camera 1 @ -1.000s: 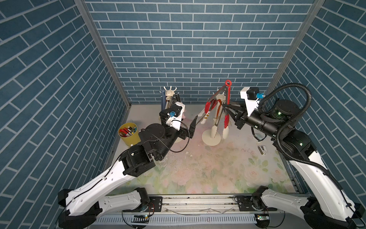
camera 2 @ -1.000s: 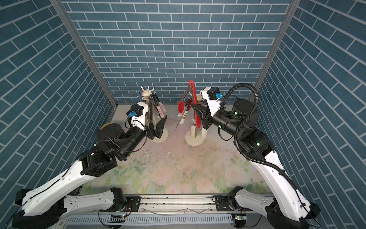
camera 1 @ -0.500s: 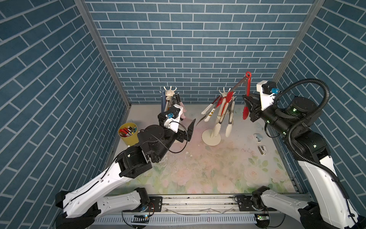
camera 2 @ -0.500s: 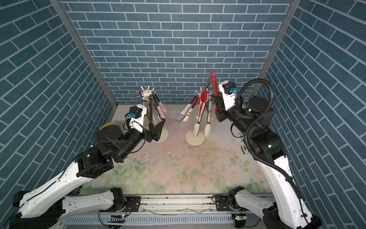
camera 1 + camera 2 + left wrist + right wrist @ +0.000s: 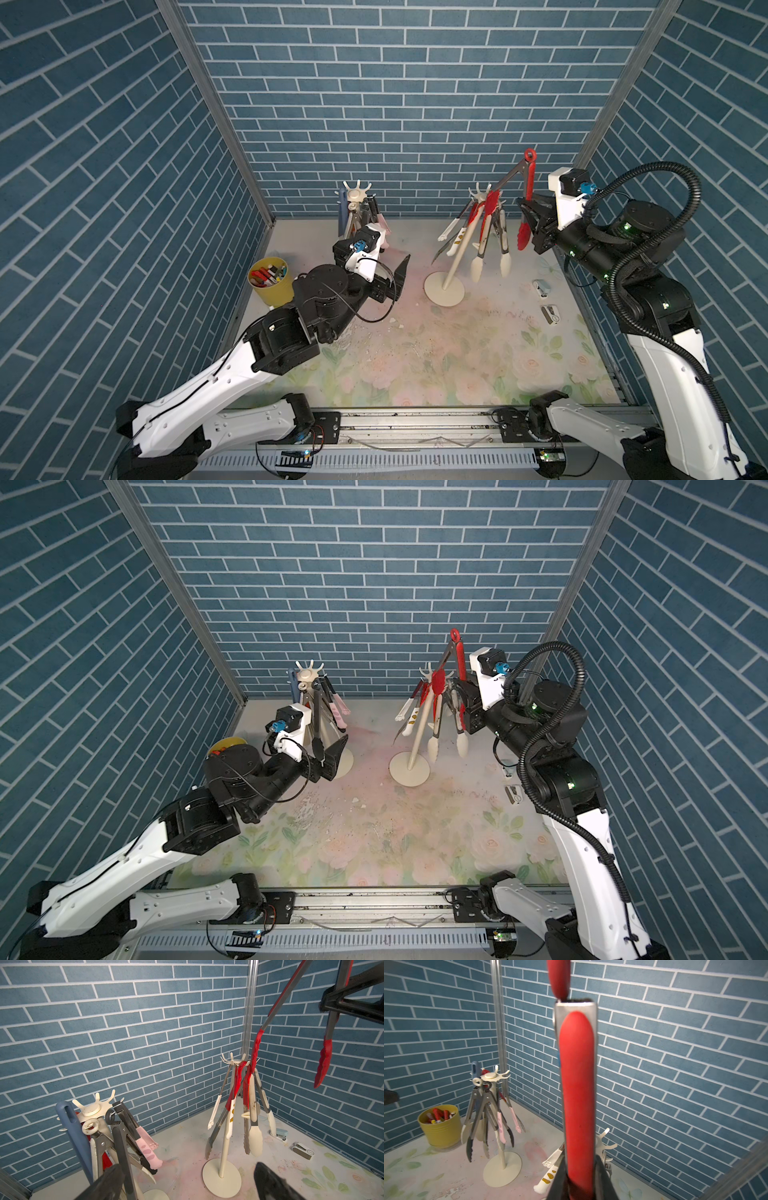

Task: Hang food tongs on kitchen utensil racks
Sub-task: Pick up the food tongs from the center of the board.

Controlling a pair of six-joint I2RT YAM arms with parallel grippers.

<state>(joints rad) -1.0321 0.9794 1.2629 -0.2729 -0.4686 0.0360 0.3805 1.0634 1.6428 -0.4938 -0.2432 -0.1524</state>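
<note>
My right gripper point(image 5: 530, 212) is shut on one arm of the red-tipped food tongs point(image 5: 528, 178) and holds them upright, ring end on top. Their other arm slants down to the crown of the right kitchen utensil rack point(image 5: 453, 259), where several tongs hang. In the right wrist view the red handle point(image 5: 578, 1084) rises from between the jaws of the right gripper point(image 5: 579, 1185). The left rack point(image 5: 355, 195) also carries several tongs. My left gripper point(image 5: 395, 276) is open and empty, raised beside the left rack. In the left wrist view its fingertips point(image 5: 104, 1184) frame the round base of the right rack.
A yellow cup point(image 5: 272, 280) of markers stands at the left wall behind my left arm. Two small white staplers point(image 5: 541, 287) lie on the floral mat near the right wall. Brick walls close in three sides.
My right gripper has carried the red tongs up and to the right, away from the right rack's pole. My left arm has drawn back slightly, still open.
</note>
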